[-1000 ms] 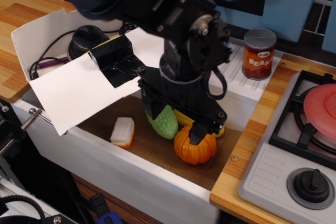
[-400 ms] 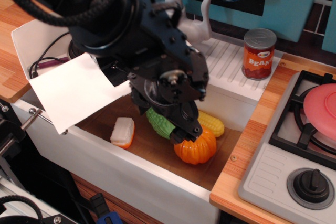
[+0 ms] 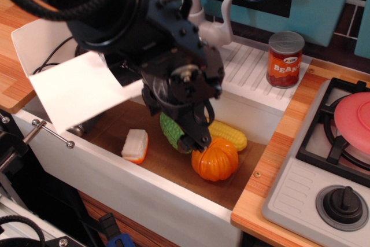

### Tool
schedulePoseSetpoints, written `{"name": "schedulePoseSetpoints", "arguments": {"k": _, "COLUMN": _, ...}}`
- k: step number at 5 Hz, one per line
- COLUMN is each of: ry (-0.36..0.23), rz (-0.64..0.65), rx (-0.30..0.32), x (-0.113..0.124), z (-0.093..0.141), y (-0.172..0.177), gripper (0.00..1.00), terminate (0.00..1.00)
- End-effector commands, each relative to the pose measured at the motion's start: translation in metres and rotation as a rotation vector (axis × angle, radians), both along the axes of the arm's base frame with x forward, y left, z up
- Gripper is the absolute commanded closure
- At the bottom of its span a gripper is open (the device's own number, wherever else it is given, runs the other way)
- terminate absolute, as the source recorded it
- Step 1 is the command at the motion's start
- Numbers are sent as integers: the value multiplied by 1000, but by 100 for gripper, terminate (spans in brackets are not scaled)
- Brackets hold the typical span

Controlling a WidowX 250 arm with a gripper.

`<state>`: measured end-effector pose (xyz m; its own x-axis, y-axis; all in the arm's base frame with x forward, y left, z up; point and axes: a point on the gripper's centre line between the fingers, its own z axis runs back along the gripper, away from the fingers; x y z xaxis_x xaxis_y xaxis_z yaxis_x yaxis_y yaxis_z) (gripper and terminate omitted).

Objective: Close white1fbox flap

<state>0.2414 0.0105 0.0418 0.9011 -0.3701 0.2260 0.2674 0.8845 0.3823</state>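
The white1fbox [image 3: 30, 43] stands open at the left, over the sink's left end; only its plain white back wall shows, with dark cables inside. Its flap [image 3: 75, 93], a broad white panel, sticks out to the right over the sink's left end, tilted up, and its right edge lies against my black arm. My gripper [image 3: 193, 137] hangs over the sink, right of the flap, with its fingertips low beside the green bitter melon and the orange pumpkin [image 3: 215, 160]. The fingers stand wide apart, and their gap is in view.
In the sink lie a yellow corn [image 3: 229, 135] and a small white-and-orange block [image 3: 135, 146]. A white faucet [image 3: 215, 24] stands behind my arm. A beans can [image 3: 285, 59] sits on the drainboard. A stove [image 3: 324, 172] with a pink lid [image 3: 354, 115] is at the right.
My arm has turned and shifted left over the sink. The flap has swung up and to the left, now less far over the sink. The pumpkin and the other toys stay put.
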Motion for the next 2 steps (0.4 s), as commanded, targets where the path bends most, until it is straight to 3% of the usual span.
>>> {"name": "schedulePoseSetpoints", "arguments": {"k": 1, "ry": 5, "rz": 1, "rx": 88, "x": 11, "z": 59, "y": 16, "gripper": 0, "terminate": 0}}
{"name": "schedulePoseSetpoints", "arguments": {"k": 2, "ry": 35, "rz": -8, "rx": 130, "x": 9, "z": 83, "y": 25, "gripper": 0, "terminate": 0}}
